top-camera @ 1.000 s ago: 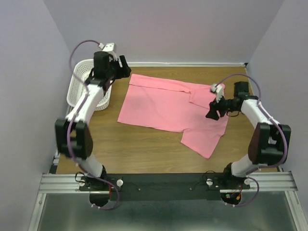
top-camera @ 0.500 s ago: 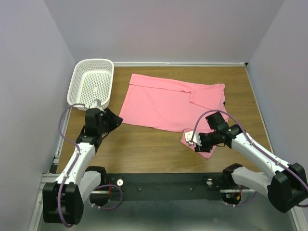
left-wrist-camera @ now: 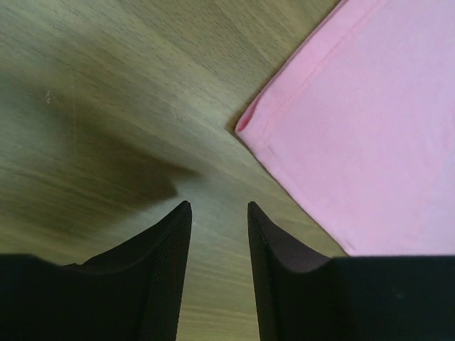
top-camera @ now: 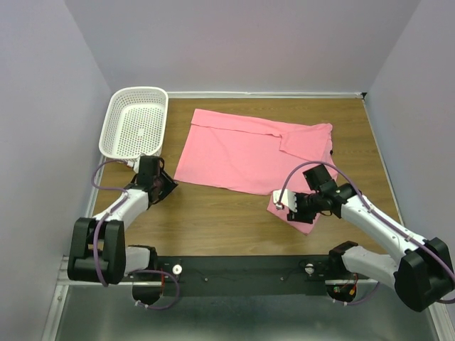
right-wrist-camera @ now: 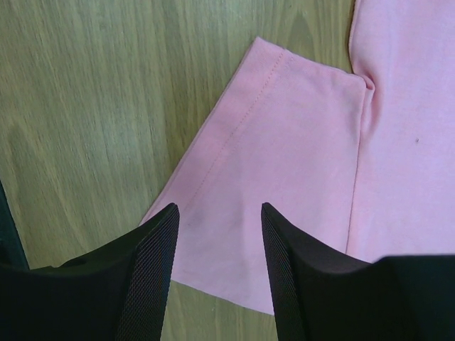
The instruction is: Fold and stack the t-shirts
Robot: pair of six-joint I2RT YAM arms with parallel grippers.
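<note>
While the left pincer gapes empty beside the t-shirt corner, the right pincer gapes over its sleeve hem.

Left claw low, jaws parted, empty, right claw parted, seemingly empty, both angled downward

The t-shirt is plain salmon pink, the table is brown with a streaky wood grain, and the basket is white, dotted all over with small holes. The walls are pale lilac. The arms are white with black joints and purple cables, and their fingers are black with fine ribbing
</note>
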